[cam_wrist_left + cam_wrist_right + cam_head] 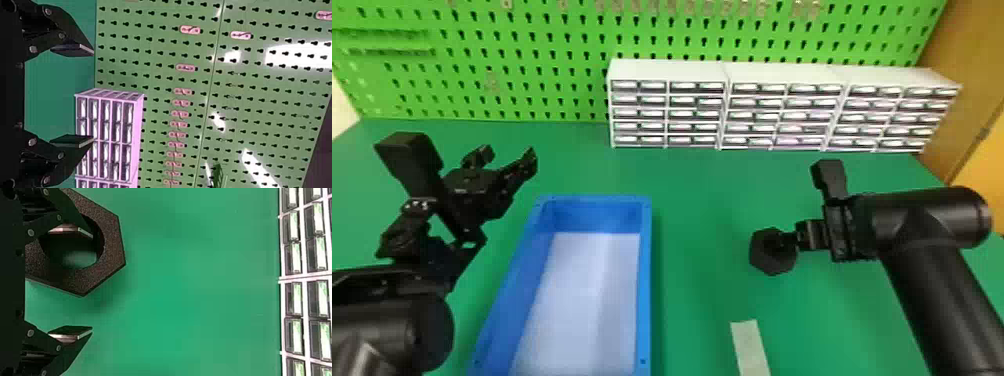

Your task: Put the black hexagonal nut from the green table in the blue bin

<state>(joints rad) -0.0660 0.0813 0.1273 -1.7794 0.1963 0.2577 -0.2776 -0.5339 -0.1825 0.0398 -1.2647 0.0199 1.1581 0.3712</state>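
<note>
The black hexagonal nut (772, 266) lies on the green table (702, 280), right of the blue bin (644, 280). My right gripper (791, 241) is over the nut's right part. In the right wrist view, that gripper (92, 282) stands open; one finger overlaps the hole of the nut (113, 250), while the other is outside its edge, over bare table. Whether the finger is inside the hole or above it, I cannot tell. My left gripper (508, 156) is parked beyond the bin's left side, open and holding nothing; the left wrist view has this gripper (92, 95) too.
White drawer cabinets (782, 110) stand at the table's back, in front of a green pegboard (532, 75). A pale strip (751, 347) lies on the table between the bin and the right arm. The bin's right wall stands between its interior and the nut.
</note>
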